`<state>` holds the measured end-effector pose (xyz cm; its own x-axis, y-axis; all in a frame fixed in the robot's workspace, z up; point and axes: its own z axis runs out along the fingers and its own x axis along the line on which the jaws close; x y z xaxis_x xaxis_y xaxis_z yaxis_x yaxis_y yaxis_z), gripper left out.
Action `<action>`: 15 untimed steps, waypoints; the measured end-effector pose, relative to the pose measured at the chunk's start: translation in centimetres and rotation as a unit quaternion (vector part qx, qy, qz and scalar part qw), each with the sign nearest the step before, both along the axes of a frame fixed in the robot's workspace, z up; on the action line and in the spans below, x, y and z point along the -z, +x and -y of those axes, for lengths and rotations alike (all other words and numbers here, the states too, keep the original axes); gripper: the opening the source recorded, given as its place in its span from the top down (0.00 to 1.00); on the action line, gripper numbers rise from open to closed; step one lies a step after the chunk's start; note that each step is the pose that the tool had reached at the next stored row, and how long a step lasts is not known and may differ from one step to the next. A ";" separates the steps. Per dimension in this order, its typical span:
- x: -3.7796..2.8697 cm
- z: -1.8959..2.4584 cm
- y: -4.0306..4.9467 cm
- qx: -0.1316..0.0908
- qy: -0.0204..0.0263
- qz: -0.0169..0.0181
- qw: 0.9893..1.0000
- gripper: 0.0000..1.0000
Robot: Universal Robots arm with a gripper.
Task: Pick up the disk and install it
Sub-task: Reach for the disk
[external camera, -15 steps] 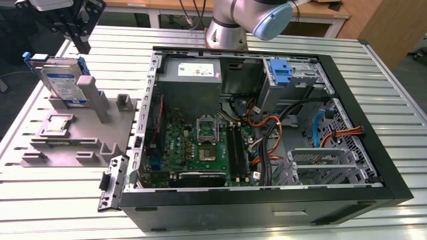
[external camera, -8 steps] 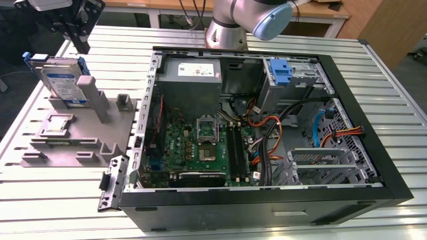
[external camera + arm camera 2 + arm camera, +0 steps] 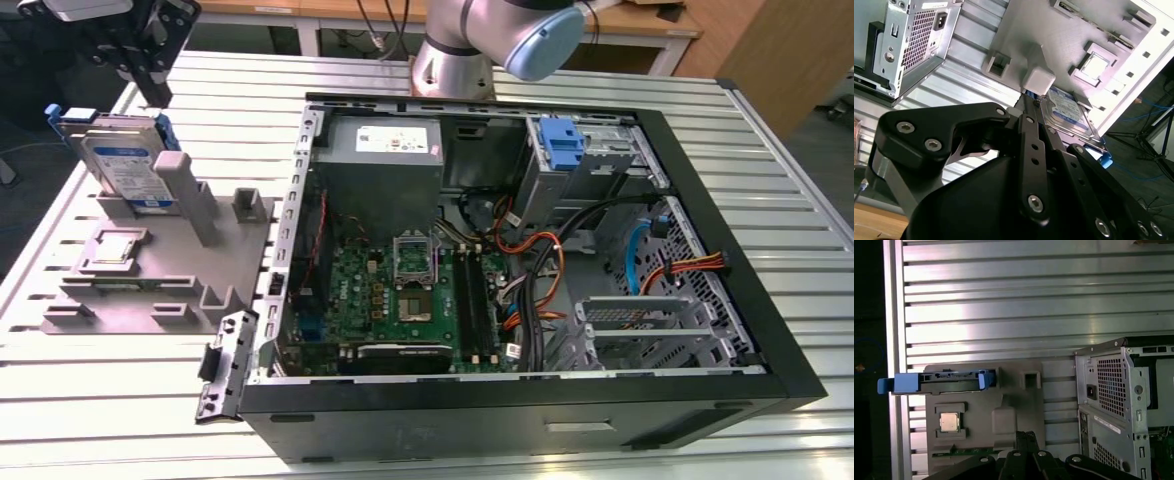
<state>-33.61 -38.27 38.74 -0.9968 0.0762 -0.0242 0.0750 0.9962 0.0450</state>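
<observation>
The disk (image 3: 127, 165) is a silver-grey drive with a white-and-blue label in a blue carrier frame. It stands on edge in a slot of the grey fixture (image 3: 147, 275), at the exterior view's left. My gripper (image 3: 150, 88) hangs just above the disk's top edge and does not touch it. The first wrist view shows the disk (image 3: 946, 382) edge-on, with the gripper (image 3: 1026, 436) shut and nothing between its fingers. In the second wrist view the gripper (image 3: 1026, 100) points toward the disk (image 3: 1069, 112) leaning on a grey post.
An open computer case (image 3: 747, 300) lies at the exterior view's right, holding a motherboard (image 3: 400, 290), power supply (image 3: 384, 145), orange and black cables, a blue bracket (image 3: 563, 145) and a metal drive bay (image 3: 641, 325). A processor chip (image 3: 118, 248) rests on the fixture. The table (image 3: 107, 400) is ribbed aluminium.
</observation>
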 end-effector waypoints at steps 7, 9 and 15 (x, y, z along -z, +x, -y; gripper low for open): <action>0.01 0.00 -0.32 0.000 0.000 0.000 1.000 0.90; 0.01 0.00 -0.45 0.000 0.000 0.000 1.000 0.90; 0.01 0.00 -0.70 0.000 0.000 0.000 1.000 0.90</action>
